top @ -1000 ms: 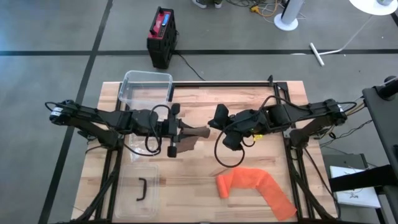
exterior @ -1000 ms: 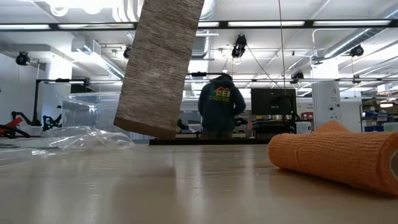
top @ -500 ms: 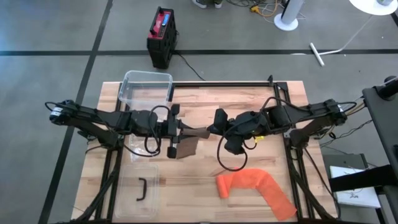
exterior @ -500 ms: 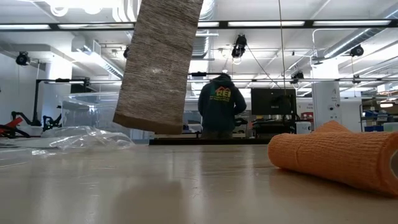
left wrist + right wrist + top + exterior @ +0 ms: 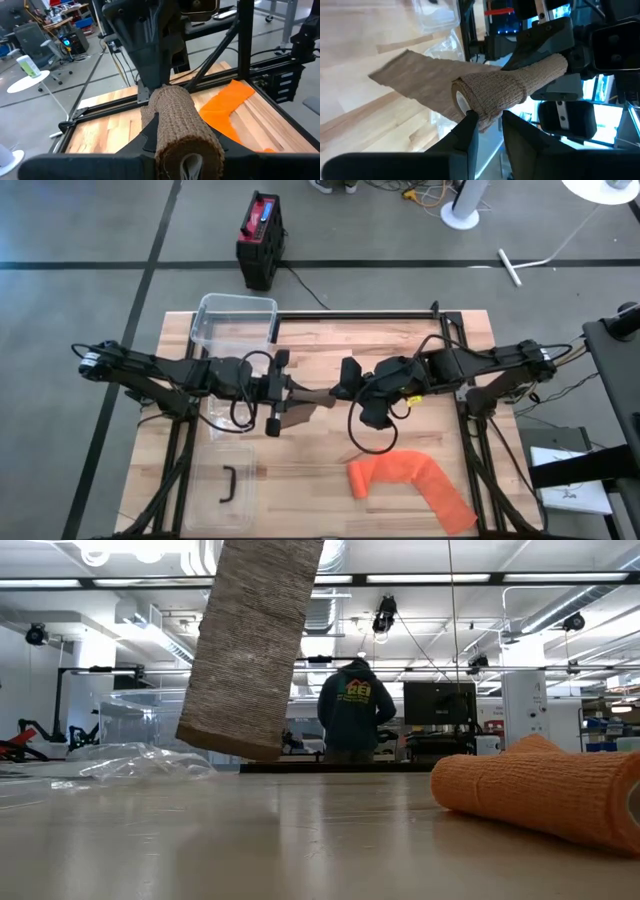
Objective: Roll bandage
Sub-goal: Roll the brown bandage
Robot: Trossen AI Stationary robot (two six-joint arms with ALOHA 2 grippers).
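Now the brown bandage (image 5: pixel 300 402) is hanging in the air above the middle of the desk (image 5: pixel 330 455), stretched between the two arms. The left hand (image 5: pixel 182 160) is gripping one end of the roll, its jaws closed on the wound core. The right hand (image 5: pixel 487 125) is meeting the other end of the roll, its part-open fingertips at the outer cloth; compared with a second ago it has closed in from the right, so both hands are now bearing on the one roll.

The loose tail is trailing down from the roll, and in the low view its bottom edge (image 5: pixel 235 745) is hanging clear of the desk. Over the last second the tail has been swinging and tilting slightly, which suggests the roll is being turned and slack taken up. Much of the strip looks wound already, yet a good length of tail is still free, so the rolling seems well along but unfinished.

The orange bandage (image 5: pixel 410 483) is lying unrolled near the front right of the desk, untouched, well apart from both hands. A clear plastic container (image 5: pixel 237 321) is sitting at the back left.
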